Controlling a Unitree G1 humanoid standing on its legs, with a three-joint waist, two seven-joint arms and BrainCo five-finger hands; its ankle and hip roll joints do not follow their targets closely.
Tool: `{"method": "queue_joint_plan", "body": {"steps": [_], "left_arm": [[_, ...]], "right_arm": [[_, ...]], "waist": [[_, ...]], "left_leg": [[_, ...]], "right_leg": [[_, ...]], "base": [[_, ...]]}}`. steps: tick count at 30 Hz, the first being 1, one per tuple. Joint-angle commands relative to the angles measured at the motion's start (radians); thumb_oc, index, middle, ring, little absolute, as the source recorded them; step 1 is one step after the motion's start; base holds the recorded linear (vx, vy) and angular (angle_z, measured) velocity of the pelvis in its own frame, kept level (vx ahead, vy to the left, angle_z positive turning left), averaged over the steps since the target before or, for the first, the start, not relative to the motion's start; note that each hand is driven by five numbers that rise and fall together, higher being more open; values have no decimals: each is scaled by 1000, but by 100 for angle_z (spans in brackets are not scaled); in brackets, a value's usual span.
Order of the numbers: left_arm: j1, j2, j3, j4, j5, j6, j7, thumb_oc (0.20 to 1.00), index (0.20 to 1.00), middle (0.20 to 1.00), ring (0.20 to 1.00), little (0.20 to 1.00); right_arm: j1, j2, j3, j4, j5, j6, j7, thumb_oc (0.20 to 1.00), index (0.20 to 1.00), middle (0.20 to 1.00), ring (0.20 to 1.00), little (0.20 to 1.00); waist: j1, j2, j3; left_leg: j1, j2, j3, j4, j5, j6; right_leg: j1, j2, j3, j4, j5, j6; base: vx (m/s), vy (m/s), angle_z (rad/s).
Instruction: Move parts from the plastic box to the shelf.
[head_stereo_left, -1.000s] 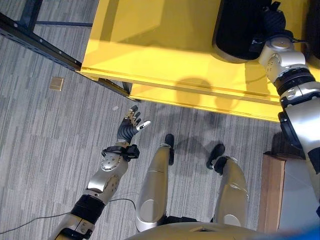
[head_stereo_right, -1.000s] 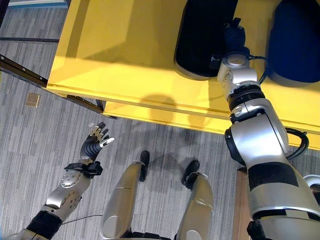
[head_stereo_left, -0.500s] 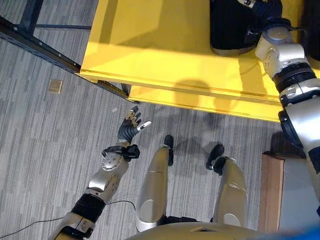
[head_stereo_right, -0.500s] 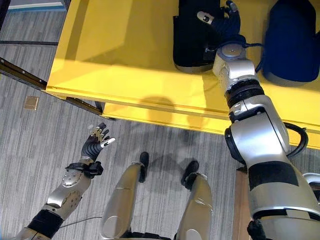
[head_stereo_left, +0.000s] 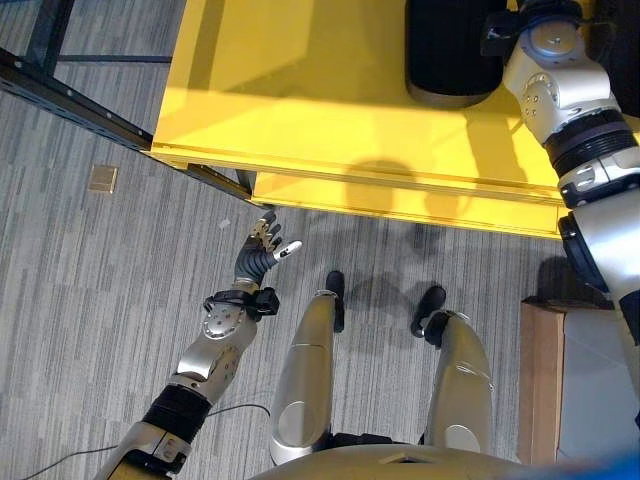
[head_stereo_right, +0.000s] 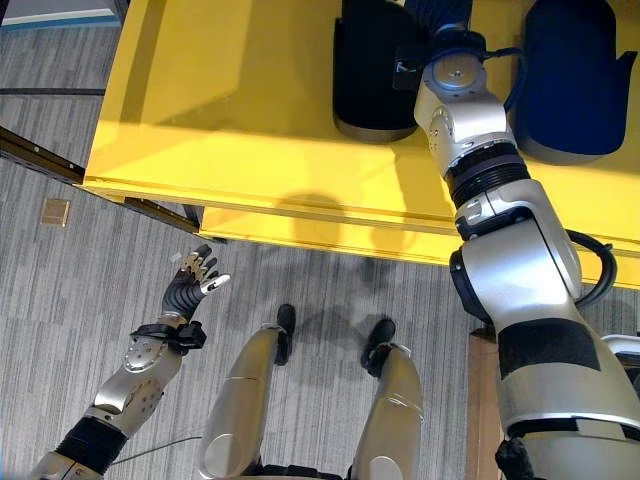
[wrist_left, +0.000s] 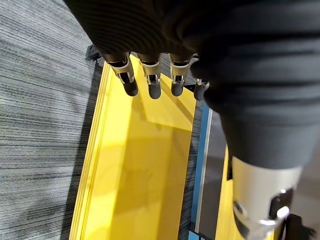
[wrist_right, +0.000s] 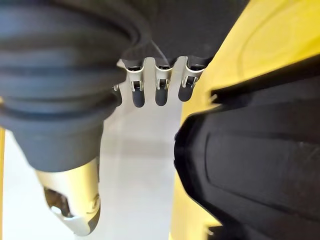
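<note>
The right hand (wrist_right: 157, 82) reaches out over the far right of the yellow shelf (head_stereo_left: 330, 110), and from its wrist its fingers hang straight and relaxed, curled round nothing; a black part (wrist_right: 250, 170) lies just beside them on the yellow surface, apart from the fingertips as far as I can tell. From above, that arm ends beside the right side of the black part (head_stereo_right: 375, 70), and a dark blue part (head_stereo_right: 570, 85) lies to its right on the same shelf. The left hand (head_stereo_left: 262, 255) hangs idle low on the left over the grey floor (head_stereo_left: 90, 290), fingers loosely spread, holding nothing. I'd say at least two parts are already on the shelf and this hand is empty; I can't make out the plastic box, so how many are left is unclear
</note>
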Motion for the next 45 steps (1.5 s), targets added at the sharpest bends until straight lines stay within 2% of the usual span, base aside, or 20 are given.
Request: {"method": "queue_joint_plan", "body": {"steps": [1, 2, 10, 11, 12, 23, 30, 37, 42, 45], "left_arm": [[17, 43, 10, -28, -16, -53, 8, 1000, 1000, 1000, 1000, 1000], [17, 42, 15, -25, -14, -52, 8, 1000, 1000, 1000, 1000, 1000], [18, 41, 15, -26, -14, -52, 8, 1000, 1000, 1000, 1000, 1000], [37, 20, 50, -29, -2, -37, 23, 1000, 1000, 1000, 1000, 1000], [41, 13, 54, -31, 7, -34, 29, 1000, 1000, 1000, 1000, 1000], [69, -19, 84, -40, 46, -26, 43, 1000, 1000, 1000, 1000, 1000], [86, -33, 104, -43, 64, -25, 49, 1000, 1000, 1000, 1000, 1000], [102, -54, 122, -40, 85, -21, 57, 1000, 1000, 1000, 1000, 1000], [126, -66, 133, -37, 100, -20, 49, 1000, 1000, 1000, 1000, 1000], [144, -69, 142, -35, 111, -20, 36, 1000, 1000, 1000, 1000, 1000]], "right_arm": [[-81, -48, 26, -23, 3, -59, -11, 1000, 1000, 1000, 1000, 1000], [-74, -47, 31, -71, -3, -66, -13, 1000, 1000, 1000, 1000, 1000], [-67, -44, 26, -85, -1, -69, -15, 1000, 1000, 1000, 1000, 1000], [103, -52, -94, -496, -7, -149, -34, 1000, 1000, 1000, 1000, 1000], [179, -58, -133, -605, -41, -153, -40, 1000, 1000, 1000, 1000, 1000], [467, -28, -276, -857, -228, -145, -59, 1000, 1000, 1000, 1000, 1000], [614, 23, -319, -936, -271, -145, -45, 1000, 1000, 1000, 1000, 1000], [788, 96, -314, -1081, -263, -174, 21, 1000, 1000, 1000, 1000, 1000], [951, 115, -299, -1190, -273, -184, 89, 1000, 1000, 1000, 1000, 1000], [1052, 122, -299, -1238, -278, -188, 123, 1000, 1000, 1000, 1000, 1000]], "waist": [[17, -26, -23], [12, -30, -23], [10, -31, -25], [-30, -42, -14], [-37, -45, -12], [-56, -41, 6], [-67, -40, 15], [-84, -44, 17], [-100, -51, 7], [-111, -53, -5]], "left_leg": [[24, 70, -55, -53, 37, -85], [25, 73, -53, -52, 36, -86], [28, 74, -52, -53, 35, -86], [28, 82, -44, -29, 23, -82], [30, 85, -40, -30, 23, -82], [22, 88, -36, -19, 18, -78], [16, 92, -33, -14, 17, -75], [25, 98, -29, -20, 20, -73], [70, 102, -26, -74, 39, -78], [119, 104, -24, -139, 66, -83]], "right_leg": [[49, -44, 79, -42, -9, 120], [51, -43, 82, -44, -9, 120], [53, -43, 82, -44, -9, 120], [45, -37, 103, -24, -16, 113], [41, -36, 105, -21, -17, 114], [32, -35, 110, -11, -24, 111], [24, -36, 113, -5, -24, 112], [24, -32, 119, -6, -20, 113], [68, -20, 110, -56, 0, 116], [124, -4, 94, -128, 28, 122]], "base": [[0, 0, 0], [0, 0, 0], [0, 0, -2], [0, 0, 0], [13, 3, -8], [2, -2, -8], [0, 0, 0], [0, 0, 0], [7, -8, -4], [14, -13, -6]]}}
